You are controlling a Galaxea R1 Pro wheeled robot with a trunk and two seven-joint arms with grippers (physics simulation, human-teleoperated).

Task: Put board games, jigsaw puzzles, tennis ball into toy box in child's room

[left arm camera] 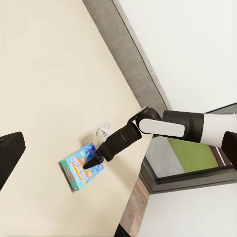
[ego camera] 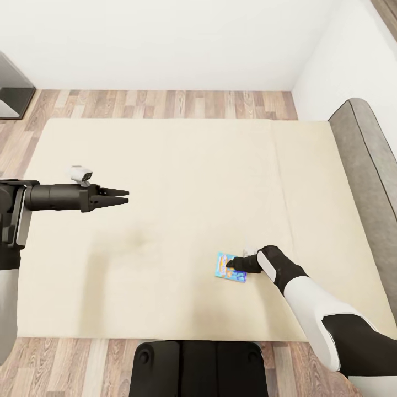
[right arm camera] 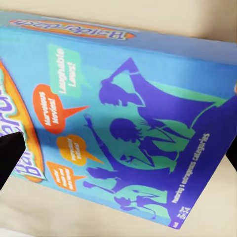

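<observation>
The blue game [ego camera: 230, 267] lies flat on the bed [ego camera: 182, 165], near the edge closest to the robot and toward the headboard [ego camera: 366, 165] side, with bare mattress all around it. The right gripper [ego camera: 236, 263] reaches down to it, fingertips over the middle of the box's top face; from the left wrist view the dark fingers [left arm camera: 94, 160] reach over the box [left arm camera: 81, 170] to the middle of its face, low and slanted, which suits a flat box that must be taken by its thin edge since it gives no other hold. The right wrist camera looks at the printed face [right arm camera: 123, 123] from very close, a dark fingertip [right arm camera: 10, 155] at one side and a sliver of dark at the other, so the jaws appear spread to straddle the box; whether they have closed on it I cannot tell. The box looks flat on the mattress, not lifted. The left gripper [ego camera: 113, 197] hangs over the middle of the bed, well apart from the game, level, its fingers spread open with nothing between them; it seems parked out of the way, its camera giving a side look at the pickup. My guess is the grasp is in hand, with the carry to the toy box to come.
</observation>
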